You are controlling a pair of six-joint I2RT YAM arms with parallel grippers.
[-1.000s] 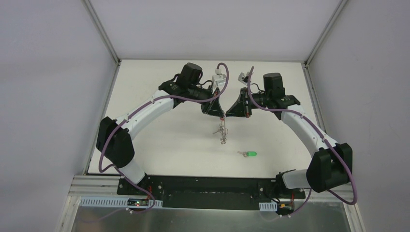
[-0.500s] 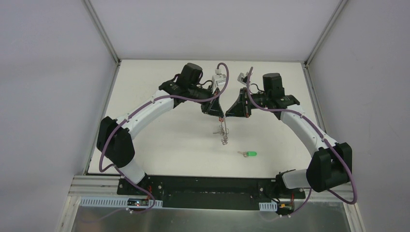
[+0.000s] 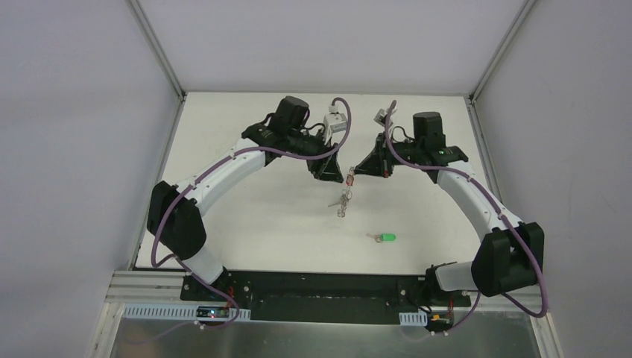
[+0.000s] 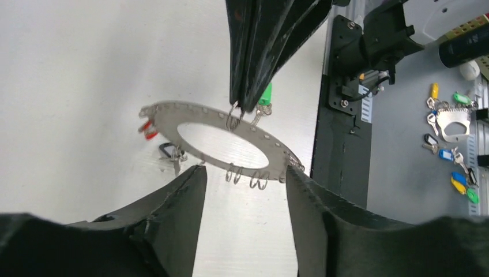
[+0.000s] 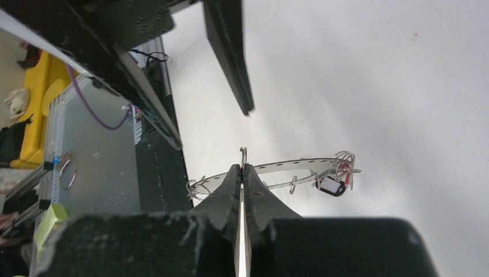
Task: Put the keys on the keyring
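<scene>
Item: keyring assembly, loading in progress. Top view: ring hangs edge-down in the air over the middle of the table, below the two grippers, which meet at its top. The right gripper carries it and the left gripper is just beside it on the left. One green key lies loose on the table, near and right of the ring and well apart from it. Left wrist view: left jaws stand apart and hold nothing, with the ring's near rim just beyond their tips. The right jaws come in from the far side, shut together on a wire loop at the ring's rim. A red key and a dark key hang at the ring's left edge, and several loops along the near rim look unfilled. Spare keys lie off the table to the right. Right wrist view: the ring shows edge-on, pinched by its loop between the closed right jaws, with the red and dark keys at its right end. The left fingers show above, spread. Step, as judged: two keys mounted, green one outstanding. The next move calls for the free left gripper to go down to the green key and take a fine pinch on its small head while the right keeps the ring steady. Containers: none in view; the ring is the only holder.
</scene>
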